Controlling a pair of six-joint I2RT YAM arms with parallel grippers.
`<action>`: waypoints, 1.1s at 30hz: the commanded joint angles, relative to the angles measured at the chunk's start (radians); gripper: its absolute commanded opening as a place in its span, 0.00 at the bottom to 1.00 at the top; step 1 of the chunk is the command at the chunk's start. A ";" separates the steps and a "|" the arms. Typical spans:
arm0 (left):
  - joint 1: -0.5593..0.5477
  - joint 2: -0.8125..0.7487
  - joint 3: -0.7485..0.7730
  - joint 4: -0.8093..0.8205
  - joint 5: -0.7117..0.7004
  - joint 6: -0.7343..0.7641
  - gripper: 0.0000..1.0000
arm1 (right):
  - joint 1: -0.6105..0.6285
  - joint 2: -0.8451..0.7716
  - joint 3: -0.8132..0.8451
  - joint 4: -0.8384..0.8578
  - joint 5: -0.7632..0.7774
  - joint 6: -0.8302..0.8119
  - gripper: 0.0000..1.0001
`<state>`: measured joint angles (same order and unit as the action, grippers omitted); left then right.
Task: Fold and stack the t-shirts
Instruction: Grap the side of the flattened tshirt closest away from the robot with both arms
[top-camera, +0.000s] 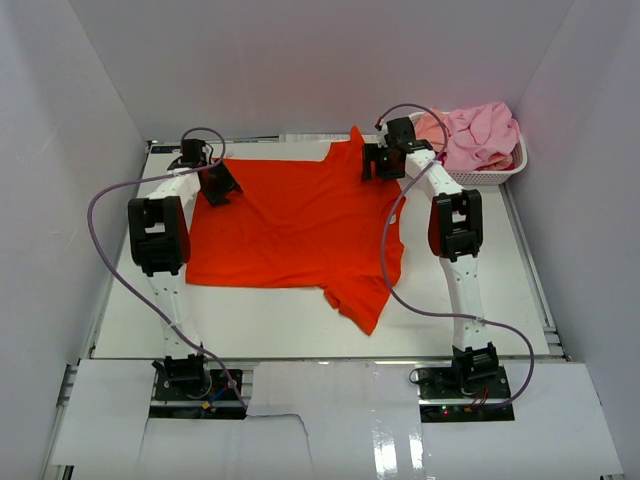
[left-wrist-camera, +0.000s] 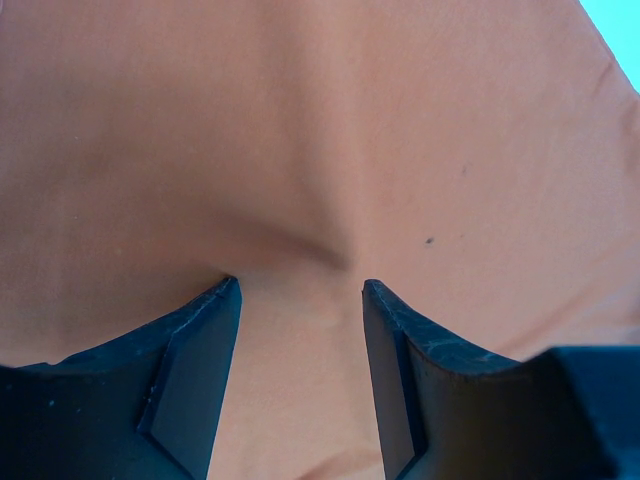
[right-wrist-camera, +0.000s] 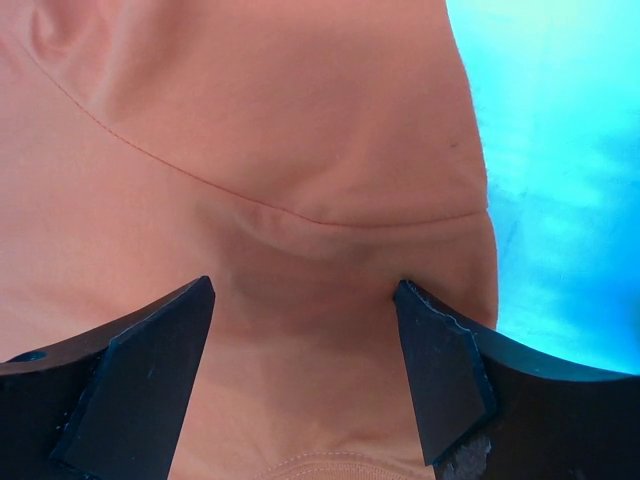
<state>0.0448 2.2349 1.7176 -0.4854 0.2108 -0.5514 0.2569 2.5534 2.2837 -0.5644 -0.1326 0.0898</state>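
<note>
Bright orange-red soft cloth t-shirt (top-camera: 290, 225), spread flat on white tabletop (top-camera: 130, 320). Light, limp, crease-prone; best pinched at far hem corner and shoulder seam. Left jaws, right jaws: parted, tips pressing cloth, seemingly gripping nothing.

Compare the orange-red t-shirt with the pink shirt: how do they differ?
The orange-red t-shirt lies spread flat on the table; the pink shirt sits bunched in the white basket. The orange-red t-shirt is vivid, the pink shirt pale. Neither is folded.
</note>
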 joint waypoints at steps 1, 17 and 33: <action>0.004 0.049 -0.045 -0.024 -0.024 0.005 0.64 | -0.027 0.039 0.019 0.021 -0.024 -0.018 0.80; -0.023 -0.535 -0.064 -0.068 -0.126 0.033 0.68 | 0.030 -0.441 -0.170 0.045 -0.055 -0.079 0.83; -0.079 -1.161 -0.614 -0.249 0.183 0.136 0.68 | 0.399 -1.506 -1.317 -0.028 0.223 0.145 0.75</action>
<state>-0.0322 1.1606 1.1385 -0.7025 0.2481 -0.4541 0.5842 1.2053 1.0328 -0.5869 -0.0204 0.1593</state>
